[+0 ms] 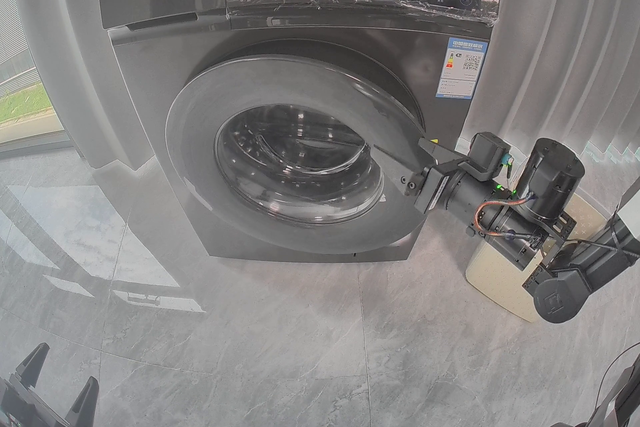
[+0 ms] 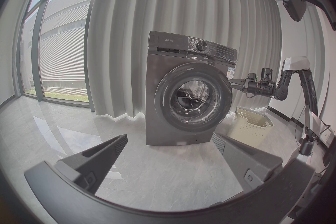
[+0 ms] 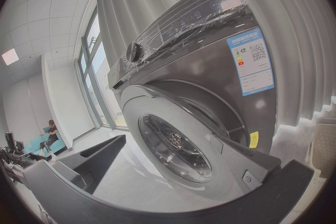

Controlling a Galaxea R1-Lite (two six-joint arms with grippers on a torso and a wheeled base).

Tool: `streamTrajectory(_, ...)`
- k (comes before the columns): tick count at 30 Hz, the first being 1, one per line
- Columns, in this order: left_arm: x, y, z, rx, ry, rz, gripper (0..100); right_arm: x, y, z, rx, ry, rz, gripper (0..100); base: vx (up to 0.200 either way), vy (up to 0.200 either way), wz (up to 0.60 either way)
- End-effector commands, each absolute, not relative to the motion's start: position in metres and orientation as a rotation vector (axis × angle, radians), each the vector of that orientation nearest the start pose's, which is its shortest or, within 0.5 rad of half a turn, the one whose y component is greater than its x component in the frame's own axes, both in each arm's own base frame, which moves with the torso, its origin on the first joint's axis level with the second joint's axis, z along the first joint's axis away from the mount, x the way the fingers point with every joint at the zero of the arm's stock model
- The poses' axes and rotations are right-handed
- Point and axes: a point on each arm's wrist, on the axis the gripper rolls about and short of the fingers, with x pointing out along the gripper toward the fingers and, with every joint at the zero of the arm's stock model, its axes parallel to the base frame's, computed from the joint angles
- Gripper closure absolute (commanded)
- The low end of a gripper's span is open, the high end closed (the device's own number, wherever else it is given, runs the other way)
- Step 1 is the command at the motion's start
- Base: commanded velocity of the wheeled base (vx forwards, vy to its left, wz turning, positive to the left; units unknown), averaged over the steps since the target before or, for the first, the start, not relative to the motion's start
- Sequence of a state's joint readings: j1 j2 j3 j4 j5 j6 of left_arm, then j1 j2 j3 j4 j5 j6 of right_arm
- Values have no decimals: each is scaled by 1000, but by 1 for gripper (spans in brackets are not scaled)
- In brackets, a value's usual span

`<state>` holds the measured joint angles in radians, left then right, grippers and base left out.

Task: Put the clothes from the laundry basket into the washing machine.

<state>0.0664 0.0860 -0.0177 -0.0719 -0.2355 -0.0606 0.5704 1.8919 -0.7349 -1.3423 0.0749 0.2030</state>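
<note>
**tub_fan:** The right gripper [image 1: 417, 163] is at the right edge of the door [image 1: 200, 135]. Its fingers are spread and the rim sits between them, as far as I can tell. It's not clamped on anything. The door looks pulled a little way off the front of the washing machine [image 1: 150, 68], so I'd guess the step in hand is swinging it wide.

**lint_trap:** Agreed. The left gripper [image 1: 63, 368] is low, near and off to the left, also spread and holding nothing. The laundry basket [image 1: 493, 278] stands on the floor [image 1: 267, 328] just right of the machine, under the right arm [image 1: 507, 208].

**tub_fan:** So what goes wrong from here? My guess is the fingers only hook the rim. If the arm pulls straight back instead of along the door's arc, they slide off and the door falls closed. If the arm sags, it knocks the basket right below it.

**lint_trap:** Also, the hinge looks to be on the left. Swung wide, the door could end up across the left gripper's way in.

**tub_fan:** On views: the right wrist camera gives the dark gap between door and front plainly, while from the head camera it's just a sliver. The left wrist camera looks across the room and gets the basket's rim and holed wall, which the head camera has mostly behind the arm. I can't make out any clothes in it from there, though.
</note>
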Motion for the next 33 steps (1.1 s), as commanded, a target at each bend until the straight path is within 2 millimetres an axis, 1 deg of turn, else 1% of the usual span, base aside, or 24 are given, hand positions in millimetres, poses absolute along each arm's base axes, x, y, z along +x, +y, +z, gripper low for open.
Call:
streamTrajectory(1,-16,-6,85,-64,20,-170,0,278,177,188,250,-162,629,0,0,0,0)
streamTrajectory(6,-16,-6,85,-67,21,-170,0,278,173,190,253,-173,609,0,0,0,0)
streamTrajectory(10,-16,-6,85,-65,20,-168,0,271,171,196,256,-184,618,0,0,0,0)
streamTrajectory(13,-16,-6,85,-65,20,-168,0,258,171,191,244,-148,656,0,0,0,0)
streamTrajectory(15,-16,-6,85,-62,20,-170,0,254,173,186,237,-122,693,0,0,0,0)
streamTrajectory(17,-16,-6,85,-60,20,-170,0,254,172,182,232,-111,706,0,200,0,0)
streamTrajectory(21,-16,-6,85,-69,19,-164,0,262,175,173,227,-93,704,0,200,0,0)
streamTrajectory(22,-16,-6,85,-67,20,-162,0,267,177,173,229,-99,702,0,0,0,0)
streamTrajectory(26,-16,-6,85,-66,19,-165,0,274,181,170,231,-104,696,0,0,0,0)
streamTrajectory(30,-16,-6,85,-67,21,-165,0,278,182,176,237,-131,691,0,0,0,0)
streamTrajectory(33,-16,-6,85,-67,20,-164,0,281,176,179,237,-144,665,0,0,0,0)
